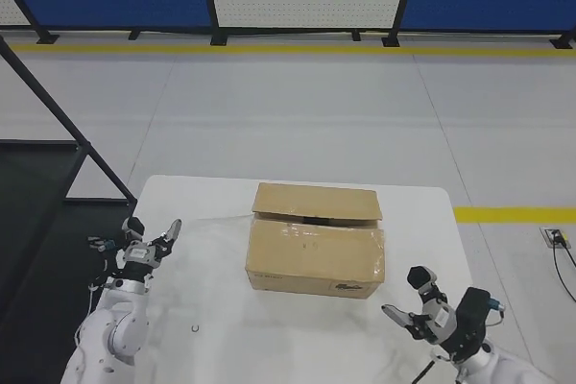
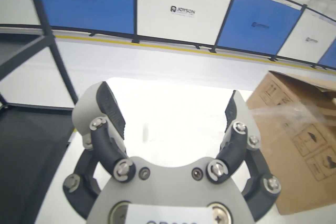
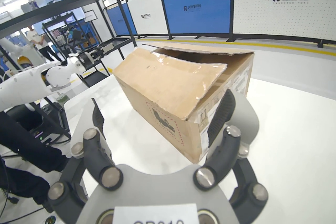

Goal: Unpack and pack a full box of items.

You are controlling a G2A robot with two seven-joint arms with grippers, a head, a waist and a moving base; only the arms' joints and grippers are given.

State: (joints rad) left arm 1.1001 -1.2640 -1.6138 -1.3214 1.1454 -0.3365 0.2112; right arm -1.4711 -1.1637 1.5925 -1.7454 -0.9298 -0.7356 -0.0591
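A brown cardboard box [image 1: 315,240] stands in the middle of the white table [image 1: 211,298], its top flaps down but loose, one flap lifted a little with clear tape on it [image 3: 181,78]. My left gripper [image 1: 154,233] hovers open over the table's left part, well apart from the box [image 2: 296,130]. My right gripper [image 1: 405,296] is open near the table's front right, just off the box's near right corner. Nothing sits between either pair of fingers [image 2: 110,107]. The box's contents are hidden.
A black metal rack [image 1: 38,182] stands beside the table's left edge. A small dark ring-shaped mark or object [image 1: 196,331] lies on the table near the front left. Blue and white fence panels [image 1: 298,14] line the far floor.
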